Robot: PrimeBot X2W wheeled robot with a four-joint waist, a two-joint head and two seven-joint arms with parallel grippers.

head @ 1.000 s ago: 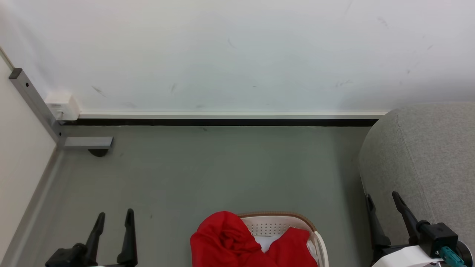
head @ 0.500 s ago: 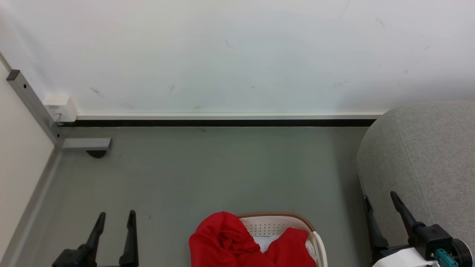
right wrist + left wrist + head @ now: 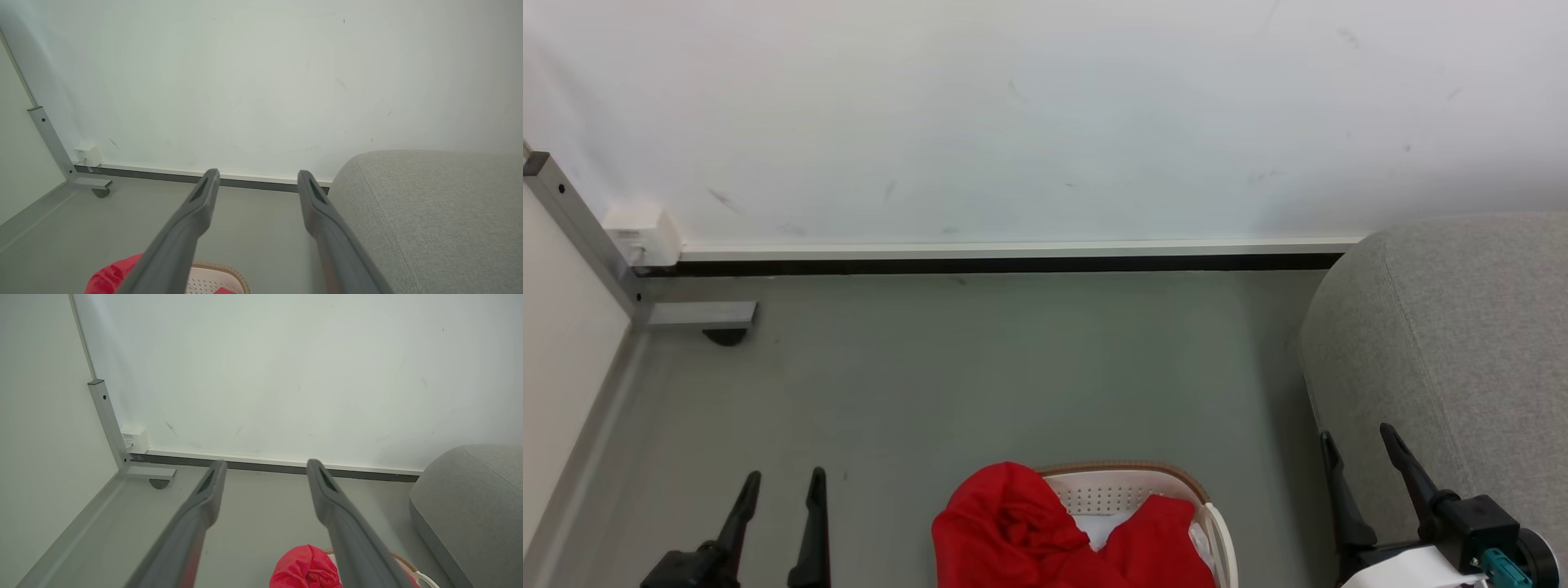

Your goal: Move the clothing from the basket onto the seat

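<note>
In the basket (image 3: 1129, 474) on the floor beside the grey seat (image 3: 1462, 343), the red clothing (image 3: 1021, 531) lies heaped, none visible on the seat; left gripper (image 3: 787, 474) and right gripper (image 3: 1356, 433) stand wide apart, empty.

Item count
You see one oval white perforated plastic basket (image 3: 1134, 495), one large grey upholstered seat (image 3: 1462, 343), and two mounds of red fabric clothing (image 3: 1005, 527).

Scuffed white wall (image 3: 1045, 122); dark skirting (image 3: 1013, 264); grey-green floor (image 3: 980, 367); metal post (image 3: 580, 233) left.
</note>
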